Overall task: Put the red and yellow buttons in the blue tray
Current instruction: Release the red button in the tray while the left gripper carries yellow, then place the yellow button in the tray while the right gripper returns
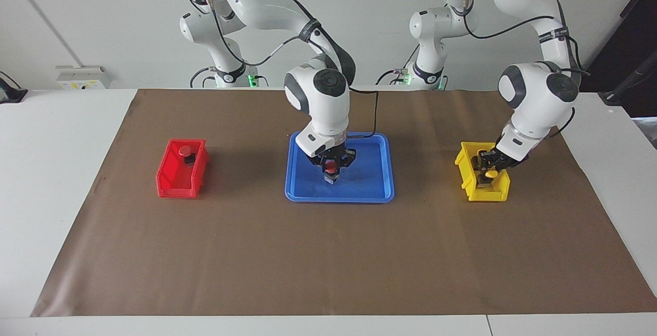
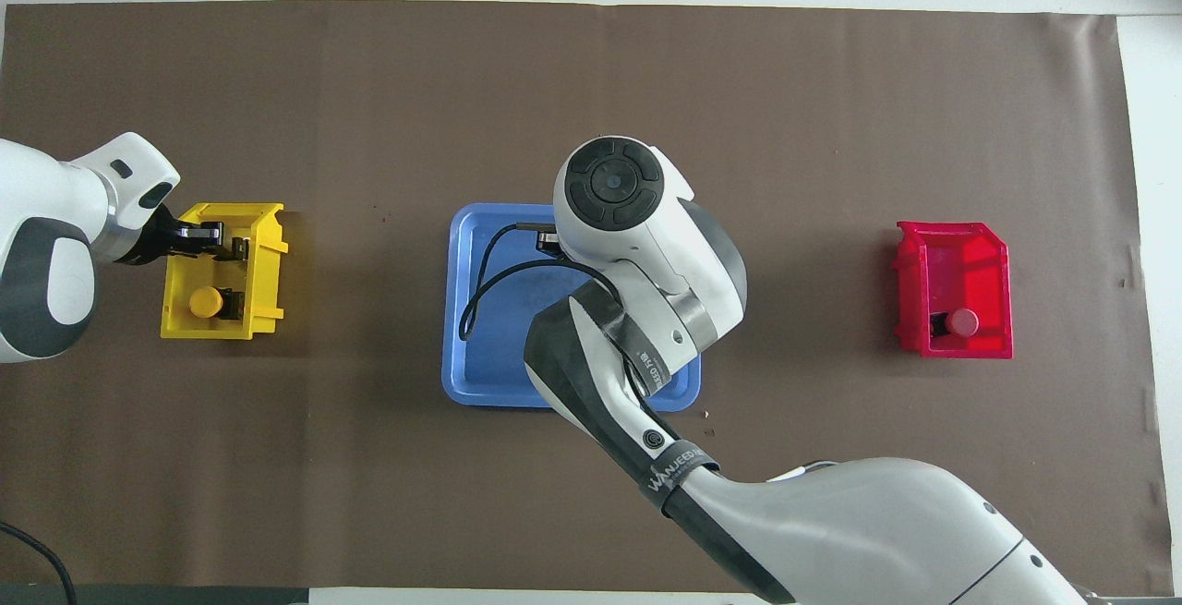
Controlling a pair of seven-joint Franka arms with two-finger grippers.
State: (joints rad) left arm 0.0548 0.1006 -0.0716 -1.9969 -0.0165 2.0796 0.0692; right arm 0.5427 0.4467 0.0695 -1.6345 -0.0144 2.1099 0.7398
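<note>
red buttons (image 1: pixel 332 168): 2 | yellow buttons (image 2: pixel 205 301): 1 seen | blue tray (image 1: pixel 303 182): 1

White wall (image 1: pixel 102 13); white table (image 1: pixel 46 172), brown mat (image 1: pixel 328 254), wall socket box (image 1: pixel 82 77)

Both arms reach steeply down, left gripper (image 1: pixel 485 168) and right gripper (image 1: pixel 331 165) with jaws closed.

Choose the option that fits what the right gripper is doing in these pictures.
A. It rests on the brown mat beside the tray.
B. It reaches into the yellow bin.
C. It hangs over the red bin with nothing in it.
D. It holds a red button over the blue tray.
D: in the facing view the right gripper is shut on a red button just above the blue tray; the one in the yellow bin is the left gripper.
</note>
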